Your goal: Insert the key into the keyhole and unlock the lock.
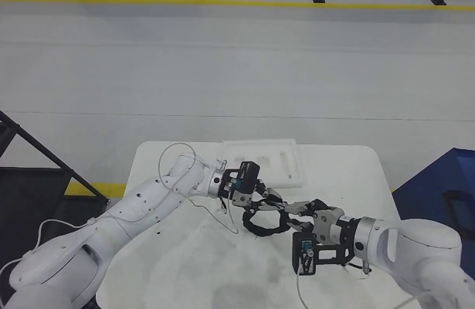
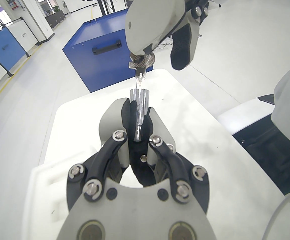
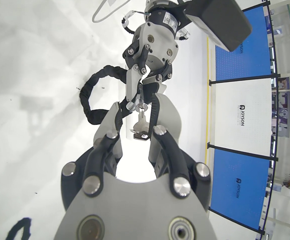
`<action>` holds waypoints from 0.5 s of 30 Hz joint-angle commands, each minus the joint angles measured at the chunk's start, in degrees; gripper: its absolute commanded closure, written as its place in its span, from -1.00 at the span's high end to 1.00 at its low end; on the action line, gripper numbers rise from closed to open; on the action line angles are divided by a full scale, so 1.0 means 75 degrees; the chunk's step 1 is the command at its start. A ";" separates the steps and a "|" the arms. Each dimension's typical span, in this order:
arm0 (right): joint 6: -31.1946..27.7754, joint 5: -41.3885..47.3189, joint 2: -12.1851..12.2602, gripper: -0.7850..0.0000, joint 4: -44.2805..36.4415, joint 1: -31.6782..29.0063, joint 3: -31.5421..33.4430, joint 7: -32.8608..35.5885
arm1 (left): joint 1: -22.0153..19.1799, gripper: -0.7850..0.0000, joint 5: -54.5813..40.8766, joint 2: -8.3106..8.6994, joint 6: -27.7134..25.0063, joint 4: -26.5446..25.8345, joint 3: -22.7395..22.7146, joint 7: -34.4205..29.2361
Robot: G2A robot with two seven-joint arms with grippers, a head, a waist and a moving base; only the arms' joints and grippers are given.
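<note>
My left gripper [image 2: 139,107] is shut on the chrome lock cylinder [image 2: 140,96], which it holds above the white table [image 1: 183,263]. The lock's black sheathed cable [image 3: 90,93] loops down from it above the tabletop. Facing it, my right gripper [image 3: 137,112] is closing on the head of the silver key [image 3: 140,126]. The key's blade tip sits in the keyhole [image 3: 141,106], and most of the blade still shows outside the cylinder. In the top view the left gripper [image 1: 260,202] and the right gripper [image 1: 293,210] meet nose to nose over the cable loop [image 1: 259,225].
A white foam tray [image 1: 272,158] lies at the table's far edge behind the grippers. A blue box [image 1: 446,193] stands on the floor off the table's right side. A thin white cable [image 1: 175,154] arcs beside the left arm.
</note>
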 commanded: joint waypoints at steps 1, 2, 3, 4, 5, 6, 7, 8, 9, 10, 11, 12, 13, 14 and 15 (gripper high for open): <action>0.0009 -0.0220 0.0015 -0.45 0.0000 0.0031 -0.0051 -0.0012 | -0.0016 -1.00 0.0007 -0.0002 0.0000 0.0005 0.0008 0.0009; 0.0043 -0.0310 0.0017 -0.47 0.0000 0.0050 -0.0064 -0.0048 | -0.0020 -1.00 0.0009 -0.0001 0.0000 0.0010 0.0007 0.0017; 0.0060 -0.0428 0.0022 -0.50 0.0000 0.0063 -0.0079 -0.0059 | -0.0023 -1.00 0.0016 0.0001 0.0000 0.0016 0.0007 0.0013; 0.0075 -0.0524 0.0027 -0.51 0.0000 0.0064 -0.0097 -0.0068 | -0.0025 -1.00 0.0016 0.0003 0.0000 0.0014 0.0007 0.0013; 0.0113 -0.0606 0.0029 -0.51 0.0000 0.0067 -0.0107 -0.0089 | -0.0029 -1.00 0.0024 0.0005 0.0000 0.0006 0.0005 0.0013; 0.0150 -0.0660 0.0032 -0.55 0.0000 0.0061 -0.0116 -0.0128 | -0.0028 -1.00 0.0028 0.0007 0.0000 0.0006 0.0004 0.0016; 0.0175 -0.0702 0.0035 -0.59 0.0000 0.0052 -0.0120 -0.0163 | -0.0028 -1.00 0.0030 0.0009 0.0000 0.0004 0.0003 0.0019; 0.0207 -0.0735 0.0038 -0.64 0.0000 0.0041 -0.0116 -0.0191 | -0.0027 -1.00 0.0035 0.0010 0.0000 -0.0003 0.0007 0.0022; 0.0271 -0.0747 0.0040 -0.67 0.0000 0.0016 -0.0102 -0.0205 | -0.0031 -1.00 0.0044 0.0012 0.0000 -0.0008 0.0009 0.0026; 0.0369 -0.0735 0.0039 -0.75 0.0000 -0.0026 -0.0075 -0.0187 | -0.0030 -1.00 0.0045 0.0013 0.0000 -0.0011 0.0008 0.0043; 0.0509 -0.0672 0.0036 -0.81 0.0001 -0.0091 -0.0038 -0.0155 | -0.0029 -1.00 0.0052 0.0015 0.0000 -0.0013 0.0008 0.0052; 0.0655 -0.0583 0.0032 -0.90 0.0007 -0.0162 0.0007 -0.0099 | -0.0031 -1.00 0.0067 0.0016 0.0000 -0.0021 0.0007 0.0057; 0.0783 -0.0438 0.0027 -0.96 0.0017 -0.0231 0.0043 -0.0071 | -0.0029 -1.00 0.0078 0.0017 0.0000 -0.0030 0.0004 0.0062; 0.0928 -0.0287 0.0021 -1.00 0.0028 -0.0288 0.0094 -0.0019 | -0.0026 -1.00 0.0092 0.0018 0.0000 -0.0038 0.0003 0.0066; 0.1021 -0.0159 0.0017 -1.00 0.0016 -0.0339 0.0129 0.0071 | -0.0025 -1.00 0.0106 0.0019 0.0000 -0.0046 0.0002 0.0073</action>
